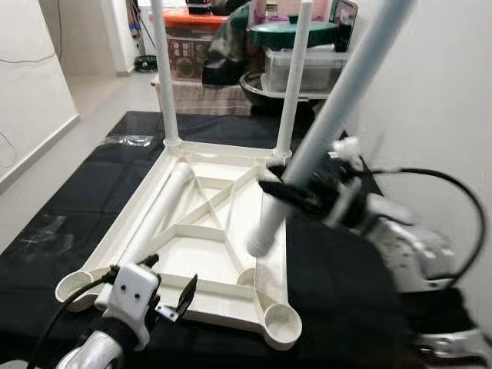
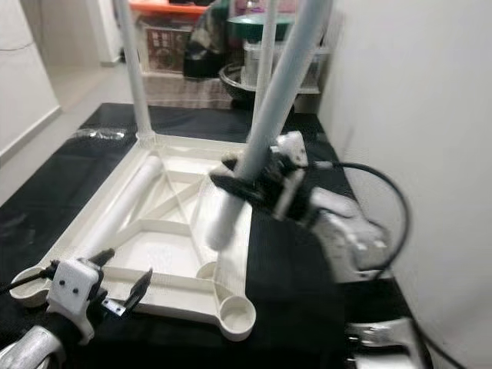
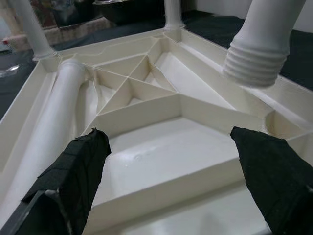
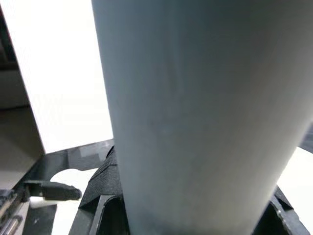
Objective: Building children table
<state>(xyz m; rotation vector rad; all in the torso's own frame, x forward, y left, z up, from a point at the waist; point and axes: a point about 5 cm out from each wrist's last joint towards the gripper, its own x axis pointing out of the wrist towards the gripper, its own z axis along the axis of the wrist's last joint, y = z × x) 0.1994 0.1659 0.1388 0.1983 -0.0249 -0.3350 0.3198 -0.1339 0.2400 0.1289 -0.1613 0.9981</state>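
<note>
Table leg (image 1: 338, 115), the long white tube that our right gripper (image 1: 296, 191) grips with fingers clamped around its lower part, runs tilted: its threaded end (image 3: 254, 61) points down toward the near right of the upturned tabletop (image 1: 201, 231), and its upper length leans up and to the right until the frame cuts it off. In the right wrist view we see little but its blurred grey surface. Two legs (image 1: 163, 77) stand upright in the far corner sockets, tops cut off; another (image 1: 157, 211) lies flat along the tabletop's left side. Our left gripper (image 1: 171, 286) hovers at the near edge, fingers spread apart and empty. A black cloth (image 1: 69, 192) lies under everything.
</note>
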